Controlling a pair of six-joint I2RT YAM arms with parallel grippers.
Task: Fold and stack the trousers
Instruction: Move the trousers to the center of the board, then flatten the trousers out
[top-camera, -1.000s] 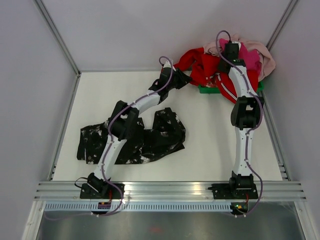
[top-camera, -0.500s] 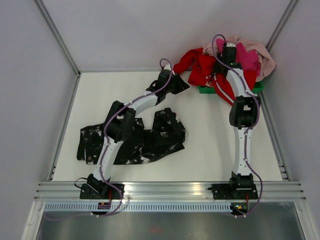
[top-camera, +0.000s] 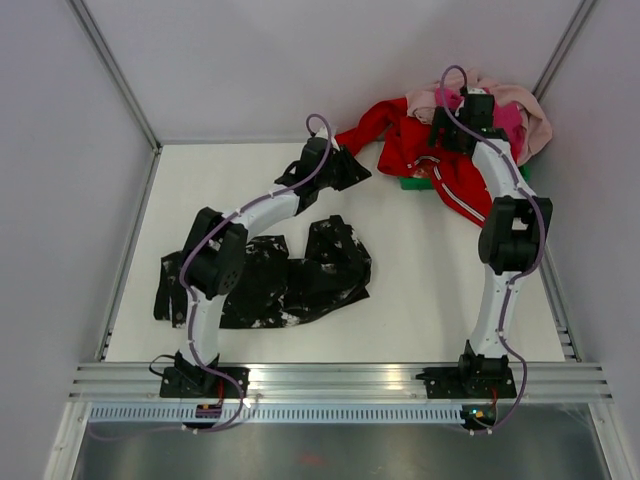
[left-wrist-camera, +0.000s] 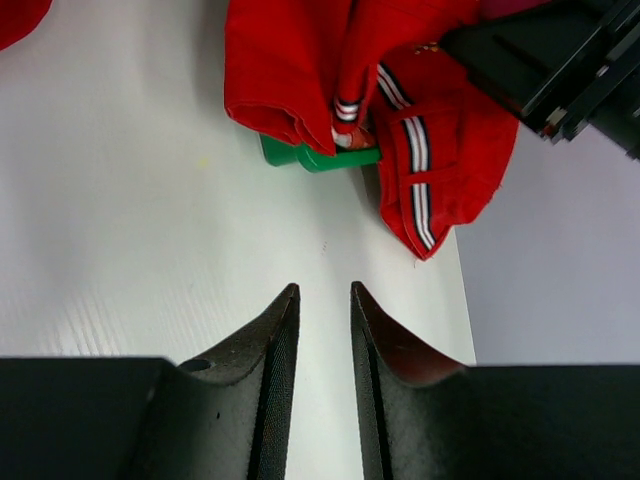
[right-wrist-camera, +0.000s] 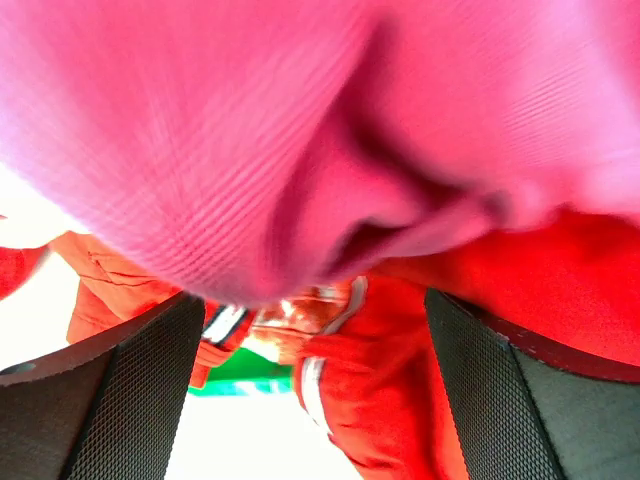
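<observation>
The trousers, black with white blotches, lie crumpled on the white table at the near left, partly under my left arm. My left gripper is far from them at the back of the table. Its jaws stand a narrow gap apart with only bare table between them. My right gripper hovers over the clothes pile at the back right, open wide. Pink fabric hangs close before its camera, and nothing is pinched between its fingers.
A red garment with white trim spills from a green basket in the back right corner. Pink clothes are piled on top. Grey walls and metal rails bound the table.
My right gripper has opened wide over the pile. My left gripper has drawn a little to the left. More of the red sleeve now shows.
</observation>
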